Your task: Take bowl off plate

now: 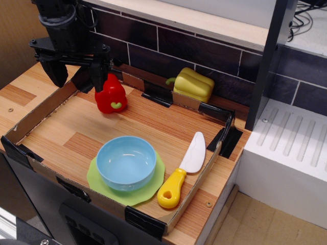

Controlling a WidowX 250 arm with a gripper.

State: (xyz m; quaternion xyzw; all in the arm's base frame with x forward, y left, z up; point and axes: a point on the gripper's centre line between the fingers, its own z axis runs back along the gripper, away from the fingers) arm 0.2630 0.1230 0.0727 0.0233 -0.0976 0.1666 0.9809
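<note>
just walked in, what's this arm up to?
Nothing is held yet. The gripper hangs open at the tray's back left, beside the red pepper. The bowl still sits on the plate at the front, so taking it off hasn't started. A yellow pepper and toy knife lie untouched.

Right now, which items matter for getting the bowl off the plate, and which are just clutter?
Belongs to the job:
bowl, sitting on the plate
plate
gripper, open, away from the bowl

Just lying about:
red pepper
yellow pepper
toy knife
</note>
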